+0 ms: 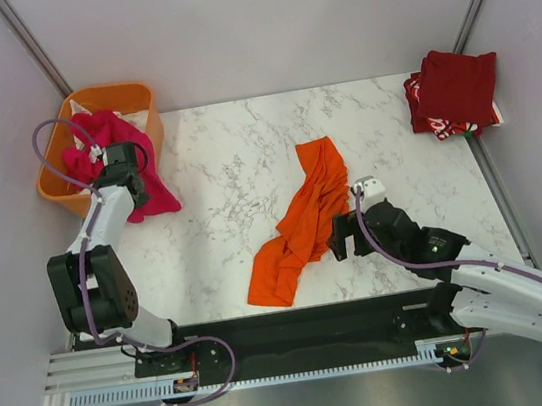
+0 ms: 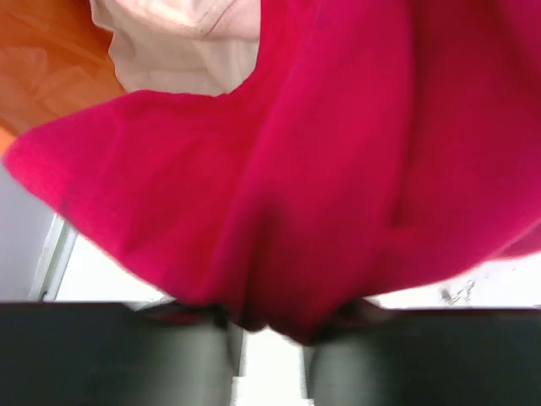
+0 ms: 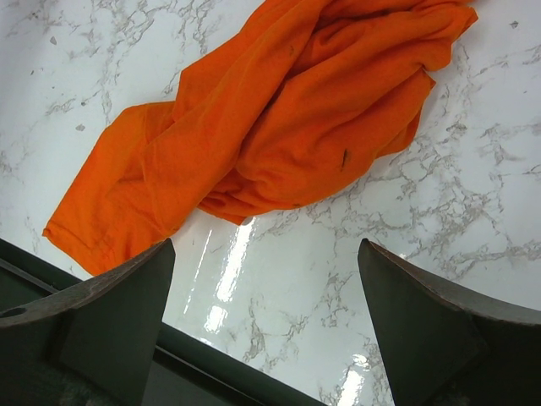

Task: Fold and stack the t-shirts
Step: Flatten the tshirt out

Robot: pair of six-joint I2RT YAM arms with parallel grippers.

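Observation:
A magenta t-shirt (image 1: 147, 185) spills from the orange basket (image 1: 140, 95) onto the table, with a white t-shirt (image 2: 182, 42) behind it in the basket. My left gripper (image 1: 116, 166) is on this magenta t-shirt (image 2: 287, 169). The cloth drapes over its fingertips (image 2: 270, 330); the fingers stand partly apart and the tips are hidden. The bright orange t-shirt (image 1: 304, 221) lies crumpled mid-table. My right gripper (image 1: 340, 237) hovers just right of its lower part, open (image 3: 266, 245) and empty, with the orange t-shirt (image 3: 270, 118) ahead. Dark red and patterned t-shirts (image 1: 452, 92) lie folded at the far right corner.
Grey walls enclose the marble table (image 1: 236, 167) on the left, back and right. The black base rail (image 1: 298, 325) runs along the near edge, and its edge (image 3: 254, 372) shows under my right fingers.

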